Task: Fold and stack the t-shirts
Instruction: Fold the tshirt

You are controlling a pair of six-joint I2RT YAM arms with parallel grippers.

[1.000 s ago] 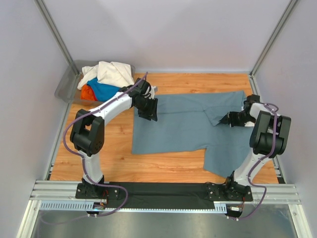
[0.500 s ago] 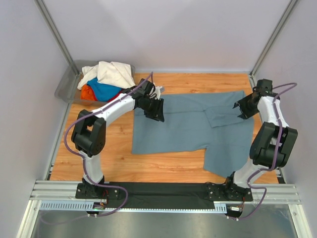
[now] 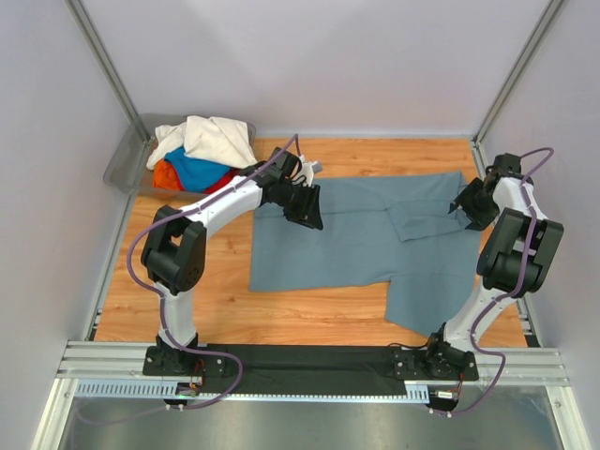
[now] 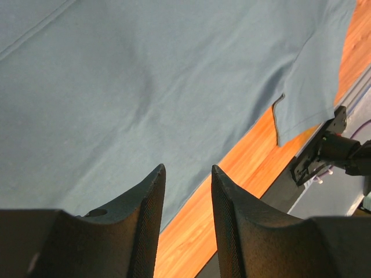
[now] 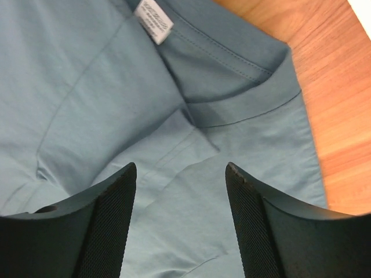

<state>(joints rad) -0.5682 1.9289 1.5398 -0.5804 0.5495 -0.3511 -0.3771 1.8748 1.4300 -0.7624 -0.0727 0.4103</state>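
Where the grey-blue t-shirt [image 3: 356, 239] lies: it is spread flat on the table [image 3: 206, 300], its long axis run from 9 to 3 o'clock in the top view, with the collar end set at 3 o'clock
Collar [image 5: 243, 110]: it is seen just beyond the right fingers [image 5: 110, 220] toward 1 o'clock in the right wrist view, with the neck label [image 5: 153, 20] toward 11 o'clock
Right gripper [image 3: 469, 202]: it is held over the collar end; its fingers are spread wide and nothing is pinched
Left gripper [image 3: 309, 208]: it is held over the cloth near the shirt's 11 o'clock corner; its fingers are parted, with nothing between them
Nearer arm: the right is judged nearer for the collar end, the left for the 9 o'clock end
Other t-shirts [image 3: 202, 155]: they are heaped in the bin [image 3: 127, 159] at 10 o'clock
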